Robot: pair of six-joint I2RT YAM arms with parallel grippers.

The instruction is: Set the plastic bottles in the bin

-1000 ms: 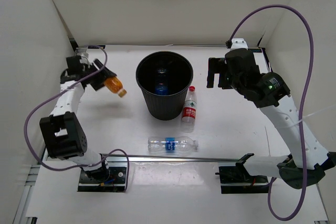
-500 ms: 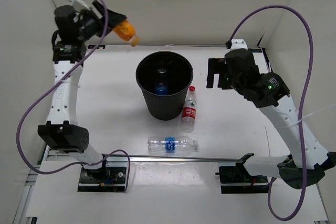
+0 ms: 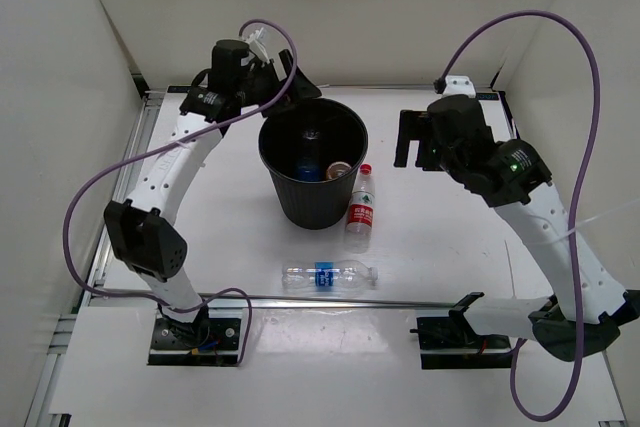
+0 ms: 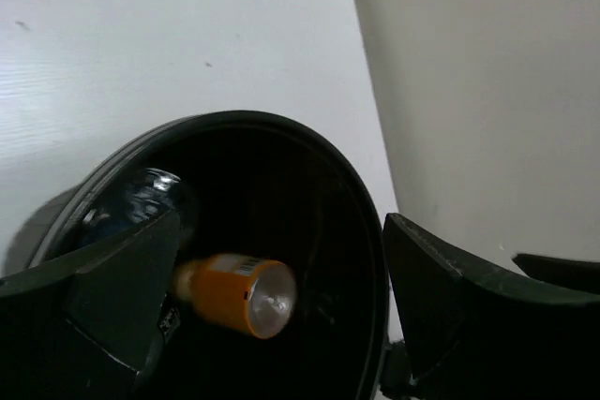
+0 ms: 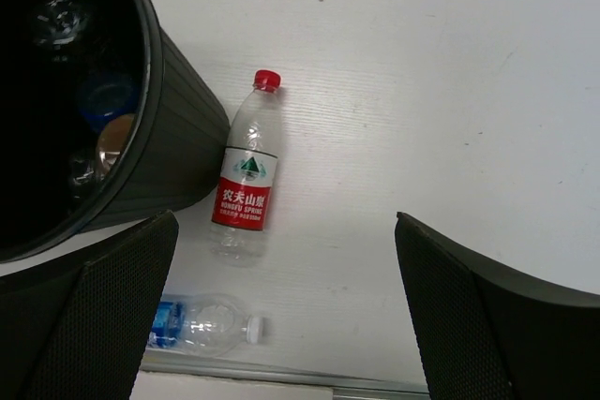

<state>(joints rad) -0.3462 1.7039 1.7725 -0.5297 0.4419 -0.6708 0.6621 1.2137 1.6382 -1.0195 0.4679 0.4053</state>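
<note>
The round black bin (image 3: 310,209) stands mid-table. My left gripper (image 3: 295,87) hangs open over its far rim. The stubby orange bottle (image 3: 341,169) is free of the fingers and inside the bin; the left wrist view shows it below the open jaws (image 4: 234,294). A blue-labelled bottle (image 3: 308,159) also lies in the bin. A clear red-labelled bottle (image 3: 361,209) lies against the bin's right side. A clear blue-labelled bottle (image 3: 327,276) lies on the table in front. My right gripper (image 3: 410,139) is open and empty, held above the table right of the bin.
A metal rail (image 3: 330,299) runs along the table's near edge, just in front of the blue-labelled bottle. White walls close in the left, back and right sides. Purple cables loop above both arms.
My left arm swung up from the left side and over to the bin with the orange bottle. It has let go, and the bottle is now inside the bin. The right arm has not moved.
</note>
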